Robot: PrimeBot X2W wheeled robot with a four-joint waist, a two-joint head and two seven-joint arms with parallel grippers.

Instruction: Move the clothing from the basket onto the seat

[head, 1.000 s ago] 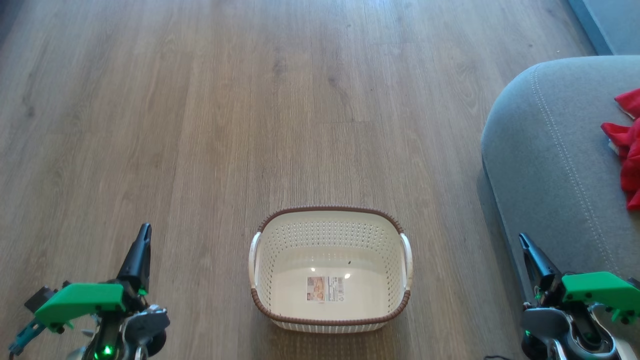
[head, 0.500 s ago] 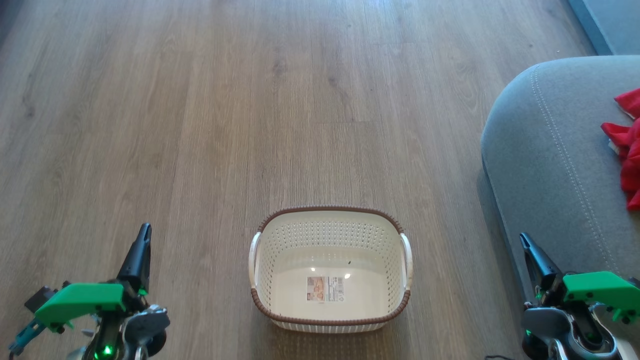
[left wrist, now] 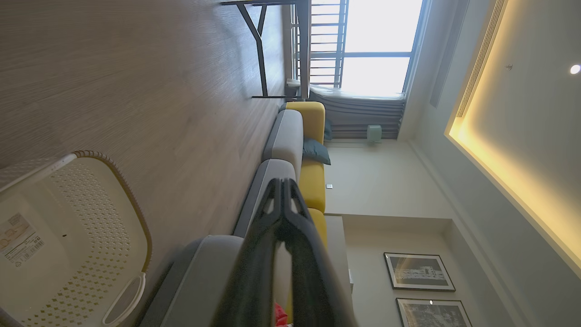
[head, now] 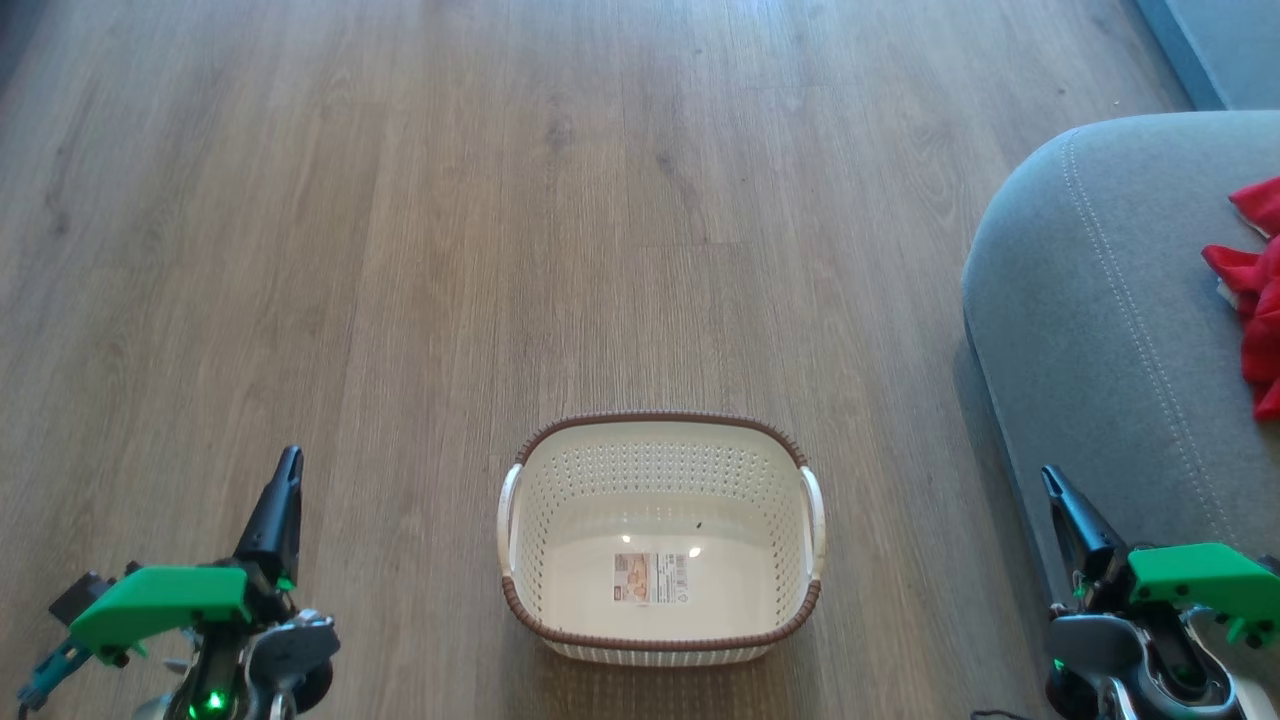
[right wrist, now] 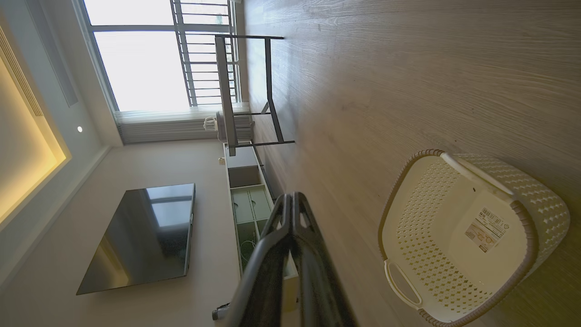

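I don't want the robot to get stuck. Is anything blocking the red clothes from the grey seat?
Nothing visible does. The red clothes already lie on the grey seat, and the basket holds no clothes.

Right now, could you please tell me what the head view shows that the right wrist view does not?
The head view adds the red clothing lying on the grey seat, and the left gripper, shut. The right wrist view adds a wall television, a bright window and a dark-framed table. Both share the empty basket on the wood floor and the shut right gripper.
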